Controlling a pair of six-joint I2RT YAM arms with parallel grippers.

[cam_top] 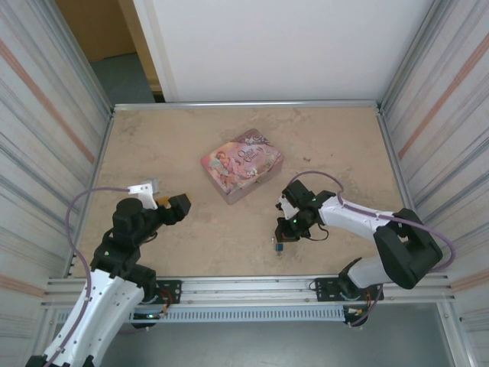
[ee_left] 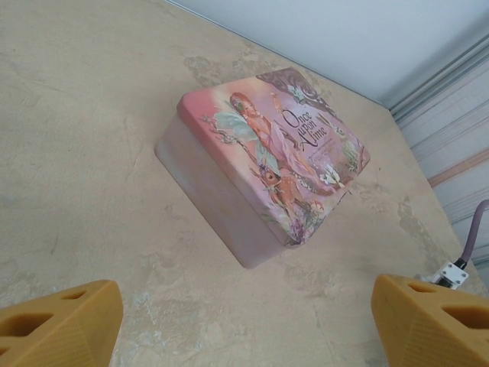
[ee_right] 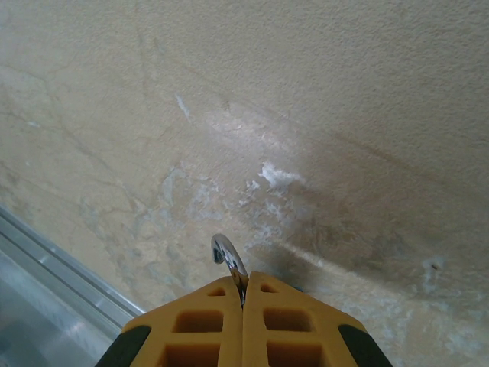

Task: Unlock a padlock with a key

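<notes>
Pink illustrated tin (cam_top: 241,165) lies closed on beige table (cam_top: 168,145).

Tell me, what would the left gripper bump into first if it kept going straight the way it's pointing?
Probably the pink tin: it sits straight ahead of the left gripper, with bare table in between, though depth is unclear.

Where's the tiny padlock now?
Top view, right side: the padlock is near the table's front edge, pinched by the right gripper, nearer than the pink tin.
</notes>
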